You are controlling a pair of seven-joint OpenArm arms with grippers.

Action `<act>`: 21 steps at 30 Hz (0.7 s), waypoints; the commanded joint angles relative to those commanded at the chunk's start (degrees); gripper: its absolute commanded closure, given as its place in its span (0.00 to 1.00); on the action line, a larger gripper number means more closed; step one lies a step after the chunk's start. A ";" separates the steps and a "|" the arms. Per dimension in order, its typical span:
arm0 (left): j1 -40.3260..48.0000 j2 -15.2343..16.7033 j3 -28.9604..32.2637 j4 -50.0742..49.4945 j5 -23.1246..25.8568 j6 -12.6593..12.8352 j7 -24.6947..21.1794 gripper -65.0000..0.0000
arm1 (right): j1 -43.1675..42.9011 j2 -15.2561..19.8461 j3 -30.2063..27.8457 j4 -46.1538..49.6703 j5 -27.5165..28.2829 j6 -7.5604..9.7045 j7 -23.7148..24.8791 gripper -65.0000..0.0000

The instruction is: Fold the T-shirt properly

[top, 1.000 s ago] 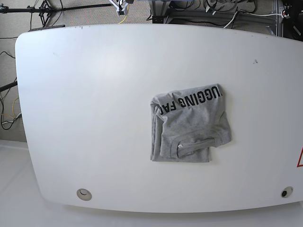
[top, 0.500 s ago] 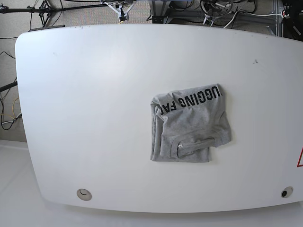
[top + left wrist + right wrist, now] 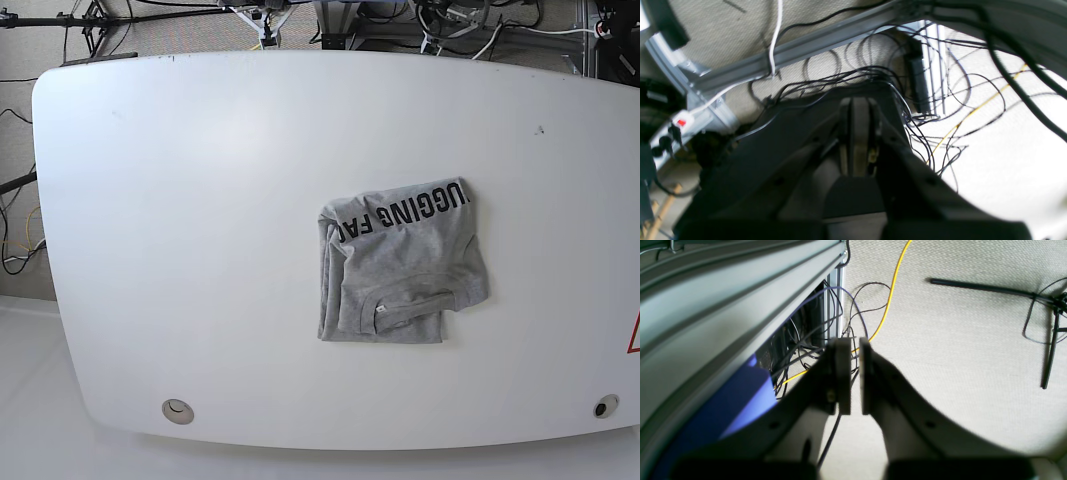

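Lying folded into a compact grey bundle, the T-shirt [image 3: 402, 266] sits on the white counter [image 3: 180, 230], right of centre and nearer the front edge, black lettering along its far fold, ribbed collar toward the front. Both arms are off the counter, above carpet and cables. Left gripper [image 3: 858, 133]: fingers pressed together, empty. Right gripper [image 3: 855, 375]: fingers [image 3: 842, 373] a narrow slit apart, holding nothing.

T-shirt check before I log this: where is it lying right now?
In the base view the T-shirt lies folded on the white table, right of centre, its lettered edge toward the far side. Neither wrist view shows it.
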 joint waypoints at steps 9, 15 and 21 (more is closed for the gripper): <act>0.09 -0.09 0.00 -0.09 0.18 -0.09 0.09 1.00 | -0.09 -0.18 -0.26 0.00 0.00 0.00 -0.35 1.00; 0.18 -0.09 0.09 -0.09 0.26 -0.18 0.09 1.00 | -0.09 -0.18 -0.26 0.00 0.00 0.00 -0.44 1.00; 0.18 -0.09 0.09 -0.09 0.35 -0.26 0.09 1.00 | -0.09 -0.18 -0.09 -0.09 0.00 0.00 -0.44 1.00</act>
